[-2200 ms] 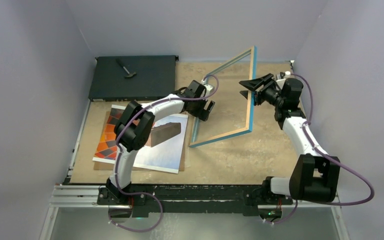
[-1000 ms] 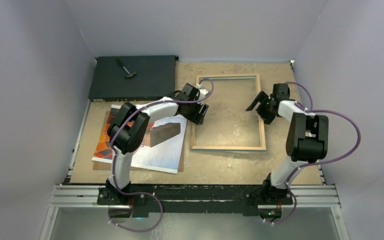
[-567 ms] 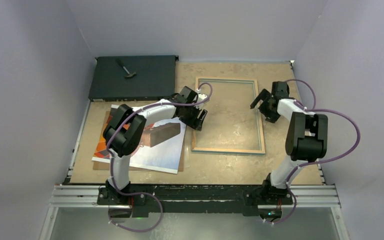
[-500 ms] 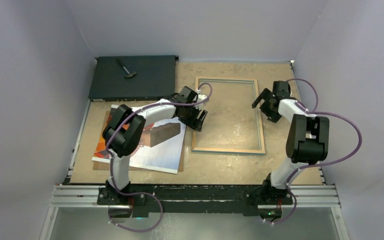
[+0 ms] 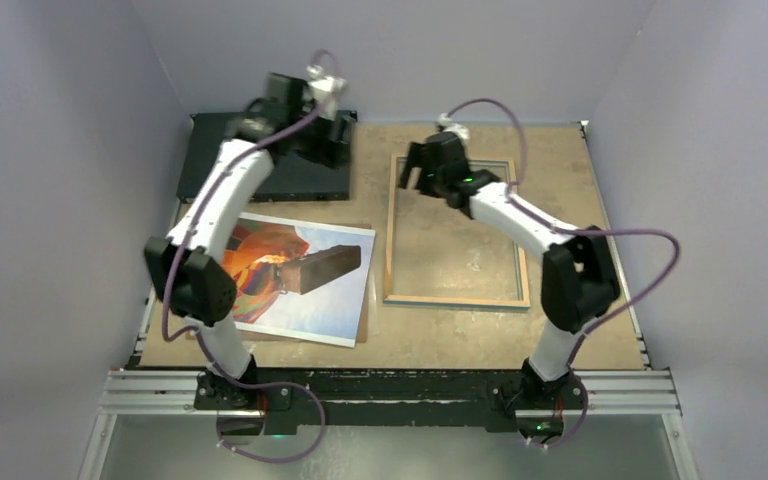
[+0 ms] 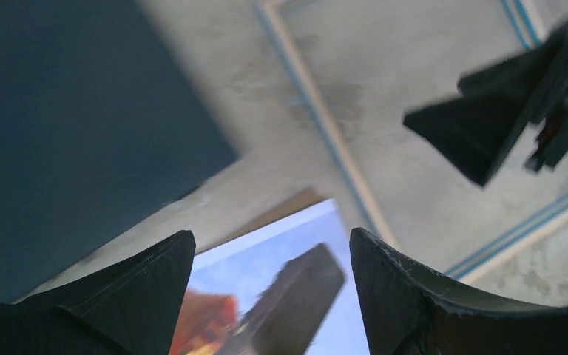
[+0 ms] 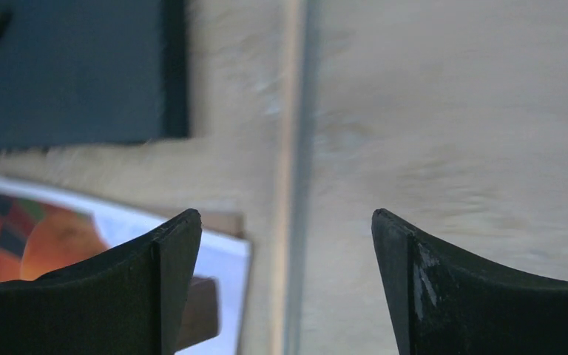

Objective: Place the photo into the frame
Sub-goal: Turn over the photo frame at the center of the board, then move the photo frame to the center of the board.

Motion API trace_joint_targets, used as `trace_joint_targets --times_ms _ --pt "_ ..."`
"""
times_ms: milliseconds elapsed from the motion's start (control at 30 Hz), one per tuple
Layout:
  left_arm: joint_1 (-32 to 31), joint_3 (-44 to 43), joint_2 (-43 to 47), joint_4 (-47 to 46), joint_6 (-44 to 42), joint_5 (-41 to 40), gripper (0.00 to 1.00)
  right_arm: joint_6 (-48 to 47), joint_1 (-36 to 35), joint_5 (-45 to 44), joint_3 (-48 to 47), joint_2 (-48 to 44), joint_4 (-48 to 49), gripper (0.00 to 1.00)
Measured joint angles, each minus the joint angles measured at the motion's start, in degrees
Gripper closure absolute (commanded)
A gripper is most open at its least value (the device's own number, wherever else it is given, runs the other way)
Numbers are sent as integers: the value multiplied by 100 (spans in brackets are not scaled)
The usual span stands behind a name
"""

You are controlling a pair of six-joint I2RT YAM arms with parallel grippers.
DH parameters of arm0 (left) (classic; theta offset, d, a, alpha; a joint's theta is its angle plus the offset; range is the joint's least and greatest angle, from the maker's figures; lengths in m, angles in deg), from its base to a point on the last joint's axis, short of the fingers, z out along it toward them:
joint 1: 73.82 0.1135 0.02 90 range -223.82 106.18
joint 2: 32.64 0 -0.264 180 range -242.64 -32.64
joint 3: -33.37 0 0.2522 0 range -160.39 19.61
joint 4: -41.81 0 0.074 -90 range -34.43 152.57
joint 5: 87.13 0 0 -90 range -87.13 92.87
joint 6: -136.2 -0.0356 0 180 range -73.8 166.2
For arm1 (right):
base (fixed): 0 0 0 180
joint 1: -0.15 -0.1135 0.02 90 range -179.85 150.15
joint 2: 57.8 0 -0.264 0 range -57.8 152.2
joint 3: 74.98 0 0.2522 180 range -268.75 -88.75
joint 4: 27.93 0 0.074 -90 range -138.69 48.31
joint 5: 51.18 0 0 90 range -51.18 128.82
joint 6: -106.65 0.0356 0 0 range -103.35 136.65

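Photo point(image 5: 310, 296) lies flat beside frame point(image 5: 390, 240), well apart from left tool point(image 6: 270, 235).

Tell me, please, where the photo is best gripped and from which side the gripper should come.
Take the photo by its right edge, the one facing the frame, coming in low from the frame side. It lies flat, face up, on the brown backing panel, so a pinch from above would likely find nothing; probably one finger must slide under that thin edge.
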Motion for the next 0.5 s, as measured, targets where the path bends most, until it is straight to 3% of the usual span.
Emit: trace_joint_targets --times_ms 100,200,300,500 --pt "1064 -22 570 304 -350 -28 29 7 -857 13 -483 619 105 21" --pt "2284 227 1027 584 -868 -4 29 7 -1434 70 -962 1261 107 10" --pt "3246 789 1329 822 -1456 -20 30 7 -1637 245 -1150 1676 168 2" --pt "4419 2238 1408 1023 -2671 -306 39 44 -1582 634 -988 2033 260 1"
